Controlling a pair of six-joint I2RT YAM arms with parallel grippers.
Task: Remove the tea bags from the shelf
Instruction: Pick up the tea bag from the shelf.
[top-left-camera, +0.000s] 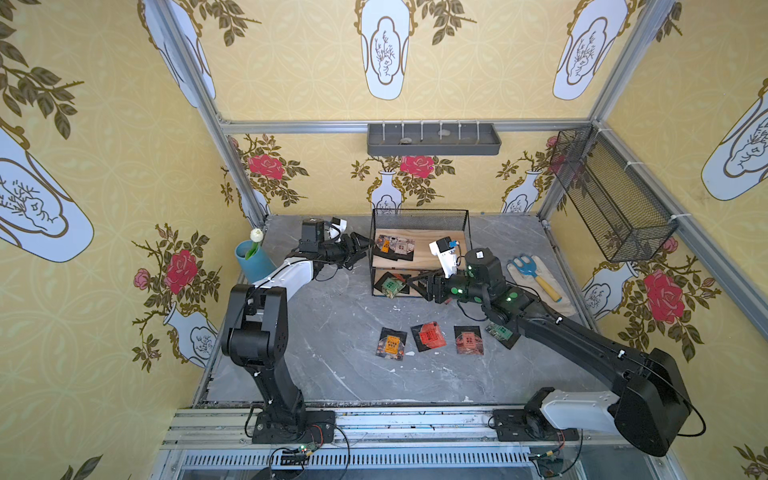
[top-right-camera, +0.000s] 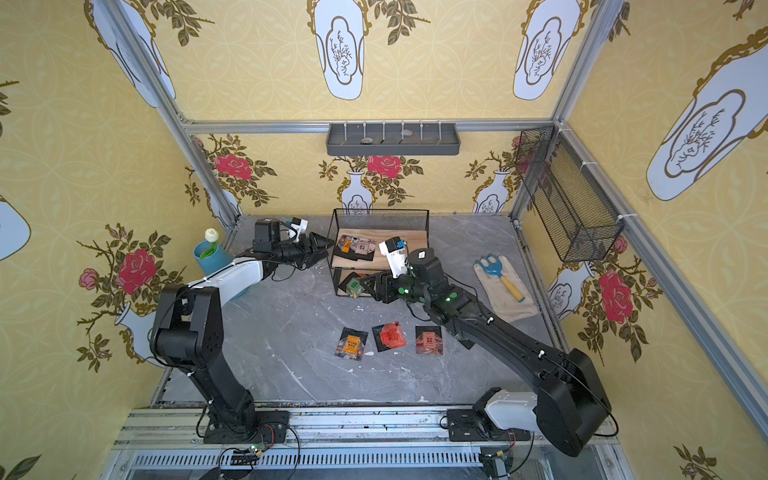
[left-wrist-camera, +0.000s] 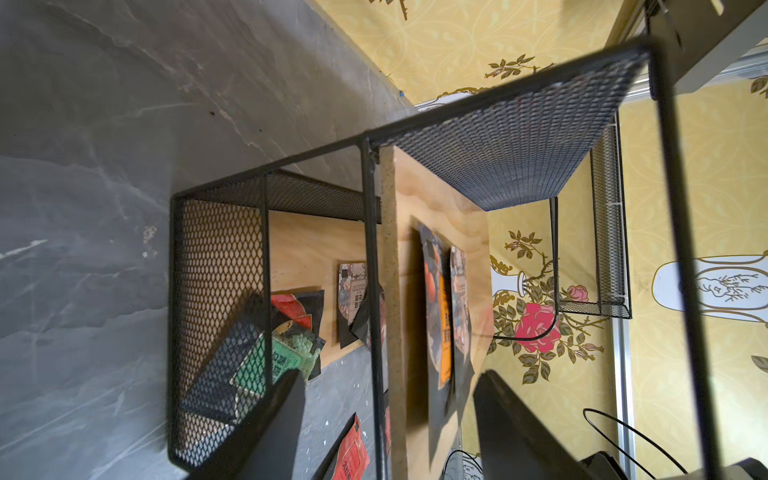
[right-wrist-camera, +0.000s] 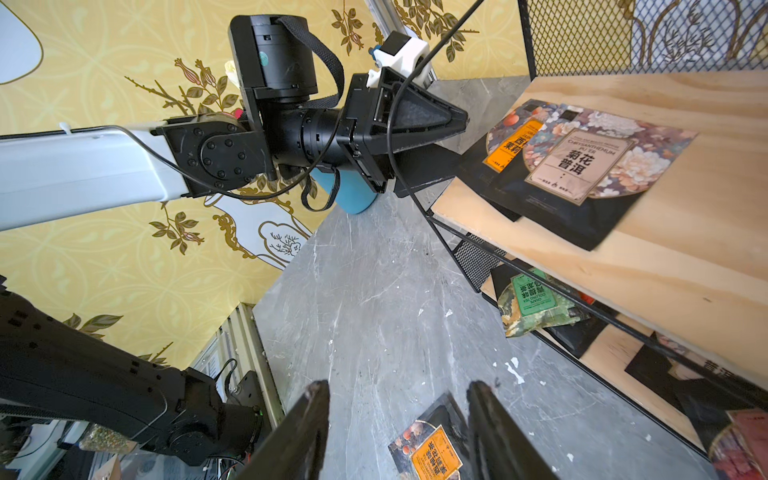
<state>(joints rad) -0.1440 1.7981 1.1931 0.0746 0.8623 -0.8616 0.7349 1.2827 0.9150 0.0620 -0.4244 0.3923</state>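
Hovering beside shelf (top-left-camera: 419, 218) end, upper-tier height: left tool (top-left-camera: 363, 250), jaws wide apart, empty. Right tool (top-left-camera: 415, 286) at lower-tier front, jaws parted, holding nothing. Tea bags (top-left-camera: 395, 245): overlapping few on upper board, several on lower board, four in row on bench (top-left-camera: 332, 299) in front, fourth partly under right arm.

Blk arms (top-left-camera: 257, 332), wht links (top-left-camera: 286, 270), grn LEDs (top-left-camera: 459, 289)

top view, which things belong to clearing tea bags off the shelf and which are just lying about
Job: shelf, shelved tea bags, removed tea bags.
Lying about: blue cup, hand rake, beige cloth, grey tray, wire basket.
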